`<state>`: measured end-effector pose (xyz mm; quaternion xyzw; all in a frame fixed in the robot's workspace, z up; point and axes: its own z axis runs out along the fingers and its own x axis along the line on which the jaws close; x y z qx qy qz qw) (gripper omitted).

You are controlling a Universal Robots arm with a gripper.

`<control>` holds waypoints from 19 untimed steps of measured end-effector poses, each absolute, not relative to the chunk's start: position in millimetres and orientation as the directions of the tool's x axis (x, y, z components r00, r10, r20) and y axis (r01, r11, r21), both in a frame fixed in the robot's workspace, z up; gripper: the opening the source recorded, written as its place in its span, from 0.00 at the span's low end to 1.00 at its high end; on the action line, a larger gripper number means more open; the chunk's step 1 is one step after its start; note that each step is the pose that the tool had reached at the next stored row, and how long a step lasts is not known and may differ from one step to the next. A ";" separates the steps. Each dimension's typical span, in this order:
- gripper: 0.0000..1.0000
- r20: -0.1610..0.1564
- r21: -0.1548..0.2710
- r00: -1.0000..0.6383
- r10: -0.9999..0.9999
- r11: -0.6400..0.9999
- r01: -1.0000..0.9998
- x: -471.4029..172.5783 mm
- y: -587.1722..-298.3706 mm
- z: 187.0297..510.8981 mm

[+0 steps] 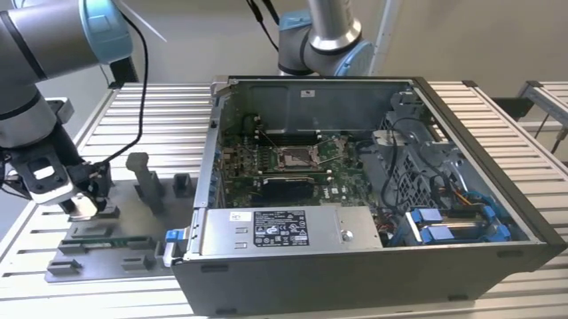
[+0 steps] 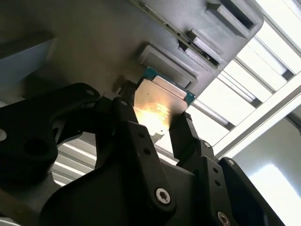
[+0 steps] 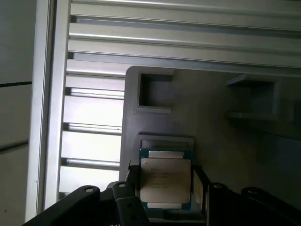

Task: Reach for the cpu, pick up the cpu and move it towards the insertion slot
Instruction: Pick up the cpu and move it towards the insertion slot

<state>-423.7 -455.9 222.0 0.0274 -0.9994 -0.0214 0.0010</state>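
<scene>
1. In both wrist views the gripper [image 2: 157,117] [image 3: 164,184] lies nearest the camera, and its black fingers [image 2: 183,134] stand narrow on either side of the cpu [image 2: 160,101] [image 3: 165,181].
2. Each finger presses against one of the chip's opposite edges, so the cpu is clamped between them, its silvery face turned to the cameras and its thin green rim showing at the corners.
3. The cpu hangs close over the grey tray [image 2: 108,42] [image 3: 211,117], just beside a small raised square pocket [image 3: 167,143] on that tray; I cannot tell whether the chip is clear of the tray or touches it.
4. In the exterior view the gripper [image 1: 82,207] is low over the tray [image 1: 116,246], which lies on the slatted aluminium table [image 1: 151,106] at the exterior view's left, beside the open computer case [image 1: 355,279].
5. Grey upright blocks [image 1: 146,183] stand on the tray between the gripper and the case wall.
6. The insertion slot [image 1: 293,157], with its shiny metal frame, sits on the green motherboard inside the case, well apart from the cpu and to the exterior view's right of it.
7. A silver power supply box [image 1: 279,229] lies in the case between the slot and the case's near wall
</scene>
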 end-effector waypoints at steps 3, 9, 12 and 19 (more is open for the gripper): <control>0.00 0.001 0.043 -0.998 -0.055 0.998 -0.055 -423.7 -455.9 230.1; 0.00 0.001 0.043 -0.998 -0.055 0.998 -0.055 -423.7 -455.9 244.3; 0.00 0.001 0.043 -0.998 -0.055 0.998 -0.055 -423.7 -455.9 252.7; 0.00 0.001 0.043 -0.998 -0.055 0.998 -0.055 -423.7 -455.9 274.5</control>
